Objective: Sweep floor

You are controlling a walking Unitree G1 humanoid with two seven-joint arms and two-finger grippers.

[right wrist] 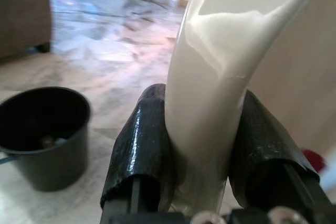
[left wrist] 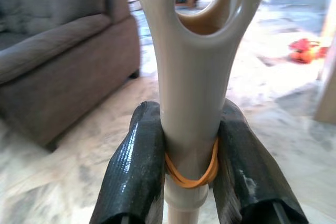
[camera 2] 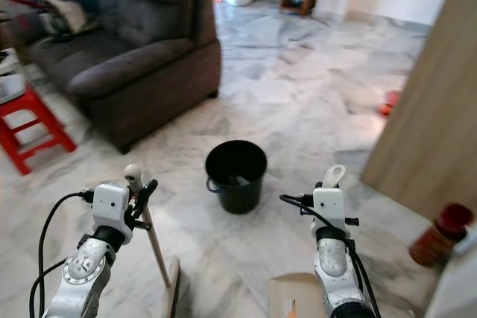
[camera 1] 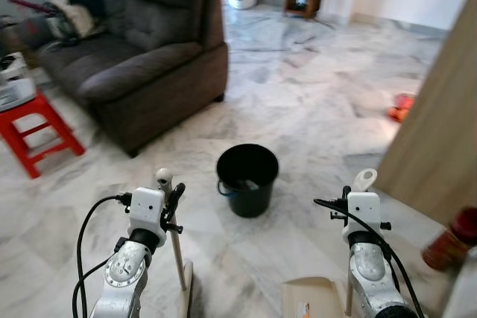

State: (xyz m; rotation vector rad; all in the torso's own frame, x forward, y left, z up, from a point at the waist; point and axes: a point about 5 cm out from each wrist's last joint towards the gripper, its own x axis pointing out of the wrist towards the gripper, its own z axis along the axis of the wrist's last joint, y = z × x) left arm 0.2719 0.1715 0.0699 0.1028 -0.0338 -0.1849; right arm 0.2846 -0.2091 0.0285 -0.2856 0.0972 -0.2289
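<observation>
Gripping a cream broom handle point(left wrist: 191, 93), the left gripper point(left wrist: 191, 179) has its 2 black fingers point(left wrist: 136, 171) pinched against it just above an orange rubber band point(left wrist: 191, 174). The right gripper point(right wrist: 205, 150) pinches the cream dustpan handle point(right wrist: 220, 77) between both fingers. Below it, the dustpan point(camera 1: 313, 299) sits on the marble floor point(camera 1: 313, 94); its small orange label is too blurred to read. Ahead, between the 2 arms, a black bucket point(camera 1: 247, 179) stands upright with some debris inside. Further left are a red stool point(camera 1: 33, 128) and a brown sofa point(camera 1: 149, 50). A wooden panel point(camera 1: 440, 124) stands at right, with an orange object point(camera 1: 402, 106) near it.
</observation>
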